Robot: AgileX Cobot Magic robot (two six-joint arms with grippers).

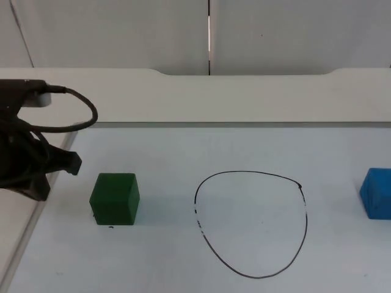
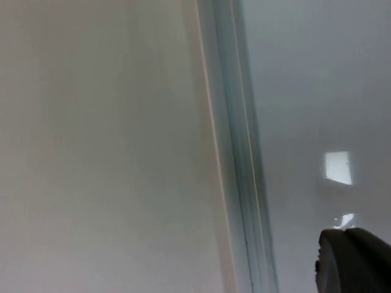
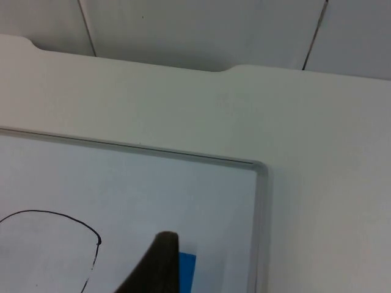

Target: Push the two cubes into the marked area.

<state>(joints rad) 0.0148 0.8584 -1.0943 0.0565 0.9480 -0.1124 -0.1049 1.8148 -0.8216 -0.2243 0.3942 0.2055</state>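
This looks like a robotics lab: a plain white bench (image 1: 244, 97) carries a whiteboard sheet (image 1: 183, 256) with a hand-drawn outline (image 1: 250, 223), before a grey partition wall (image 1: 122, 30).

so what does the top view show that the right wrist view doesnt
Top view alone: the green cube left of the drawn ring, and the left gripper at the board's left edge beside that cube. Right wrist view alone: the board's corner and a black fingertip in front of the blue cube. Both: the blue cube and the ring, with nothing inside it.
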